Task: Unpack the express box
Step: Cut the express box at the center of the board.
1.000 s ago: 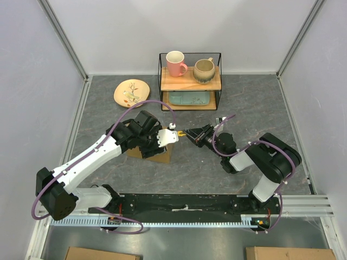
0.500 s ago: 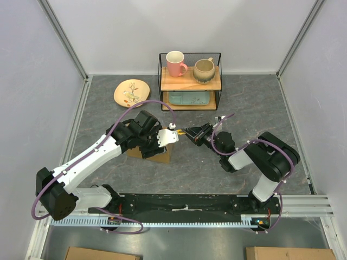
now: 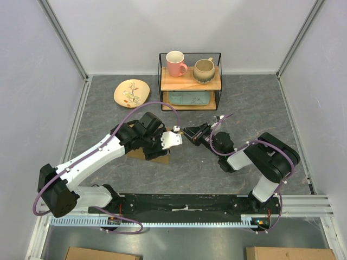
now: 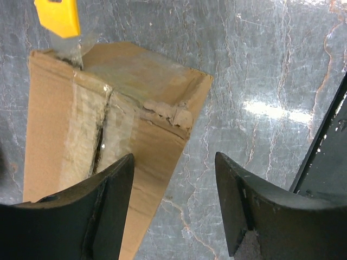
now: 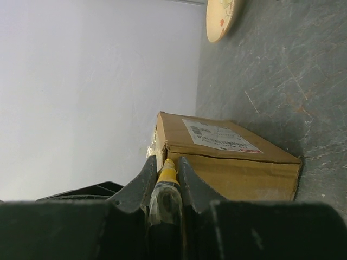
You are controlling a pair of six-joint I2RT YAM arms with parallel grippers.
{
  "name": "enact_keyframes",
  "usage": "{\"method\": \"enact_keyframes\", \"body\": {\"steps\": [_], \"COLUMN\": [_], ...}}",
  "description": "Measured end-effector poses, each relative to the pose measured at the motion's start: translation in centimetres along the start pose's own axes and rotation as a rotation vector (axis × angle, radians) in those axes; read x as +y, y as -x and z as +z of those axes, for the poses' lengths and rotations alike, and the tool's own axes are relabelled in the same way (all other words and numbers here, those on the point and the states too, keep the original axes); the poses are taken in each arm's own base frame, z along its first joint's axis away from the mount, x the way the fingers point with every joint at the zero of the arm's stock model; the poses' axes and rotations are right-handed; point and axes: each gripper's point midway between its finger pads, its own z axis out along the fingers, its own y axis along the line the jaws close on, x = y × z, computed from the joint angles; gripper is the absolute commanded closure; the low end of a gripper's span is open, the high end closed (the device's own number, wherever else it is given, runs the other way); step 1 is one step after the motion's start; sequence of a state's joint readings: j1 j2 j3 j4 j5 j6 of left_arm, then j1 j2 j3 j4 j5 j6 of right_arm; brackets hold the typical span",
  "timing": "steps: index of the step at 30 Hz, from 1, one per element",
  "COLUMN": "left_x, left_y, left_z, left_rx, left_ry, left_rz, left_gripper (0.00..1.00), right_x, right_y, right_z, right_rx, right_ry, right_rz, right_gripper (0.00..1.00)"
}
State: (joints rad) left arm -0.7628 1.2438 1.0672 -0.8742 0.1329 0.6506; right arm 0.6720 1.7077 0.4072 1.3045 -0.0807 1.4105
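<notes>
The express box (image 3: 161,157), brown cardboard with clear tape on its top seam, lies on the grey table left of centre, mostly under my left arm. In the left wrist view the box (image 4: 130,103) shows a slit in its tape. My left gripper (image 3: 165,142) is open just above the box's right corner, its jaws (image 4: 174,160) astride that edge. My right gripper (image 3: 187,131) is shut on a yellow utility knife (image 5: 167,174). The knife tip (image 4: 57,16) is just clear of the box's end, near the taped seam. The white label (image 5: 219,136) faces the right wrist camera.
A wire rack (image 3: 190,81) at the back holds a pink mug (image 3: 175,63), a beige mug (image 3: 204,69) and a teal tray (image 3: 188,98). A patterned plate (image 3: 132,92) lies left of it. Plain cardboard boxes (image 3: 87,253) show partly below the table's near edge.
My right gripper has barely moved, still holding the knife near the box's end. My left gripper has shifted a little to the right over the box's corner.
</notes>
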Motion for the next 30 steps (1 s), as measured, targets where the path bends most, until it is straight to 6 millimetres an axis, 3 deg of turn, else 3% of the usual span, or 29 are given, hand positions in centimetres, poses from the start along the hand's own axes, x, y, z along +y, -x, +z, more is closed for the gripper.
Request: {"method": "enact_keyframes", "body": {"steps": [14,30], "left_x": [1.1,1.7], "left_y": [0.8,0.4], "left_z": [1.3,1.4], "left_rx": [0.031,0.079], "left_ry": [0.014,0.048], "left_rz": [0.008,-0.011], "left_gripper": [0.40,0.43], "right_x": [1.2,1.0], "right_y": [-0.7,-1.8], "right_z": [0.4,0.0], "right_rx": [-0.008,-0.075], "right_ry": [0.023,0.007], "right_rz": [-0.039,-0.031], "right_gripper": [1.00,1.00]}}
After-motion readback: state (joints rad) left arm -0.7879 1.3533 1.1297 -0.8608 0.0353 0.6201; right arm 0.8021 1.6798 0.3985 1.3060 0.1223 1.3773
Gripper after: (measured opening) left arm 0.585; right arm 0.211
